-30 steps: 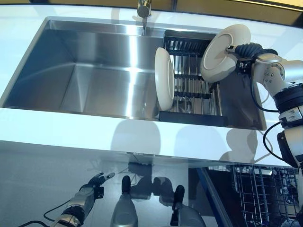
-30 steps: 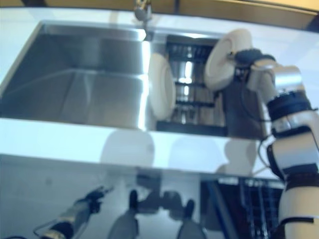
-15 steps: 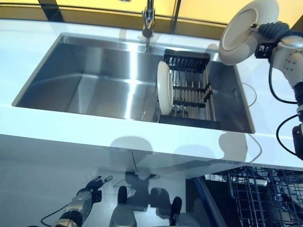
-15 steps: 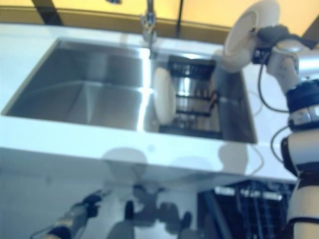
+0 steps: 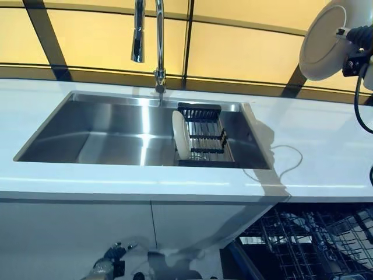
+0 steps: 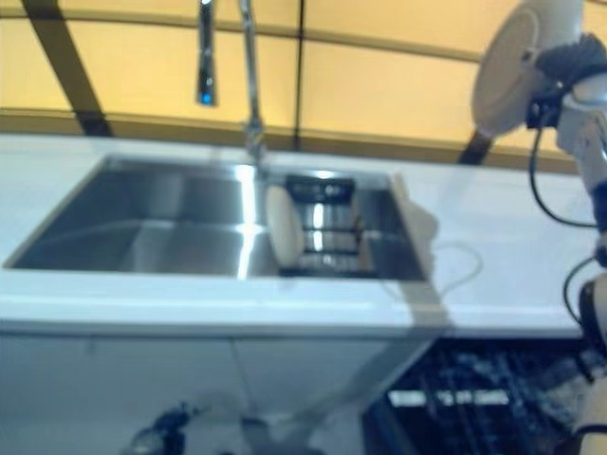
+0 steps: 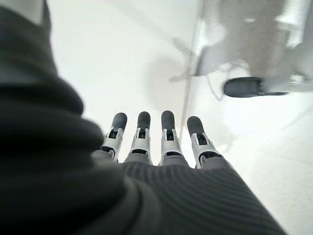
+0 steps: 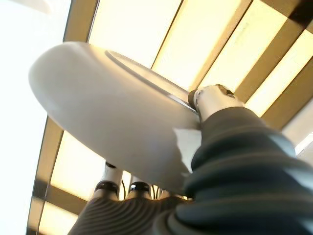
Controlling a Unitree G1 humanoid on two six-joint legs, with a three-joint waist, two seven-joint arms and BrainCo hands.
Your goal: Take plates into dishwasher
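right hand [image 5: 362,49] is pinching a white plate [image 5: 324,42] by its rim, thumb on one face and fingers curled behind the other, as its own wrist view shows; the plate is held high, well above and to the right of the sink [image 5: 111,129], face roughly upright and tilted a bit. the dishwasher rack [image 5: 303,242] sits open far below the plate, under the counter [image 5: 315,169] and to the right of the sink, so the coming move looks like mostly straight down and a little toward the robot, with the plate kept on edge to fit between the rack wires. a second plate [image 5: 180,135] stands on edge in the black drying rack [image 5: 204,137] at the right end of the sink, well apart from the held plate. the right hand is clearly the nearer one to both plates and to the dishwasher rack. left hand [image 7: 156,142] hangs low in front of the cabinet below the sink, fingers straight and relaxed, holding nothing. faucet [image 5: 147,41] stands behind the sink, out of the likely path.
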